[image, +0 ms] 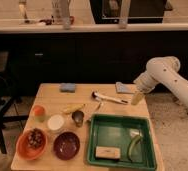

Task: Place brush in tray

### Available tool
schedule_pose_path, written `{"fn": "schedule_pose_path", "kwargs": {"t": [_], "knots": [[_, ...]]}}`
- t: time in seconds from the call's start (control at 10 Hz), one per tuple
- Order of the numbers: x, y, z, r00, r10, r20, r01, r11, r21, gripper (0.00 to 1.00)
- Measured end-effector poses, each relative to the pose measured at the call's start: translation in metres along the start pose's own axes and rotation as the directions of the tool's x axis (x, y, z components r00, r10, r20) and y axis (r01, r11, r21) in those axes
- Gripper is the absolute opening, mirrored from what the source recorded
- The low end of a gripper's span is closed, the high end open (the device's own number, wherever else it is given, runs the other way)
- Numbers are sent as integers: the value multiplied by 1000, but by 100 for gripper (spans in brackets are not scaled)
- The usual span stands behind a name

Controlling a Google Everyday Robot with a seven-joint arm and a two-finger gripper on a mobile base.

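Dark cabinets under a long counter close off the back of the room, and in front of them stands a small wooden table (52,95) crowded with things. On it the brush (109,97) lies flat on the bare wood, just beyond the far rim of the green tray (118,118), dark head to the left and white handle running right. It is outside the tray, so the placing is not yet done. The gripper (137,97) hangs at the table's right edge, near the handle's right end and beside a blue-grey cloth (123,88). It appears to hold nothing and to touch nothing, though whether it is open or closed I cannot tell. The main risk, as I judge it, is a bad grasp: the handle is slim and lies low on the wood, so a descent slightly off line could pinch only its tip, roll it away or push it towards the thin metal utensil (98,106) lying close by. A brush held by one end may also swing and catch the tray's rim on the way over. The tray already holds a beige block (107,152) and a curved green-yellow strip (133,146), so the open left and middle part looks the safer spot.
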Motion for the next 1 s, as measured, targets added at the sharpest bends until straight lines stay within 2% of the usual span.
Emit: {"fn": "schedule_pose_path", "kwargs": {"t": [0.2, 0.4, 0.9, 1.0], "knots": [[1, -7, 22, 1000, -2, 4, 2, 1000, 14, 80], [-5, -7, 31, 1000, -22, 14, 22, 1000, 12, 80], [-5, -7, 31, 1000, -21, 13, 21, 1000, 12, 80], [-3, -6, 31, 1000, -8, 19, 7, 1000, 23, 80]]}}
